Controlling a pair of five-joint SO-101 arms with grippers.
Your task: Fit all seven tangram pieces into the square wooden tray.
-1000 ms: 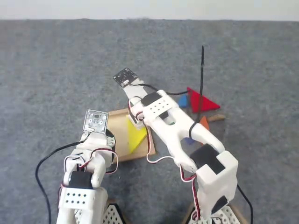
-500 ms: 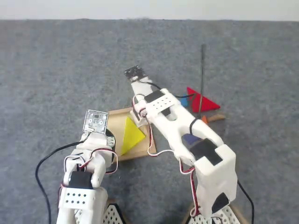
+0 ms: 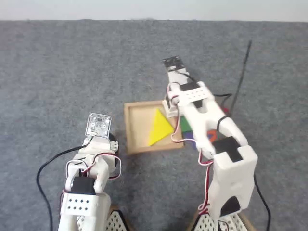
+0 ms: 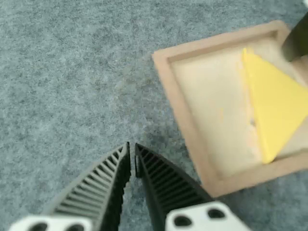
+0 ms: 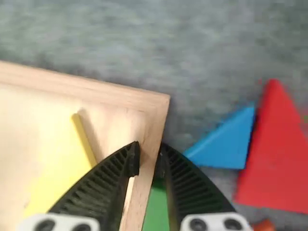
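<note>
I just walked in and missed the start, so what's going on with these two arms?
The right gripper is clamped on a wall of the wooden tray near its corner. One yellow triangle lies inside the tray. A blue triangle, a red triangle and a green piece lie outside it on the grey carpet. The left gripper is shut and empty, over the carpet beside the tray.

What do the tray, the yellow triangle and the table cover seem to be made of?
The tray looks like pale bare wood, tan and matt. The yellow triangle is probably painted wood: flat, even colour. The table cover seems grey felt or carpet, fuzzy and speckled.
</note>
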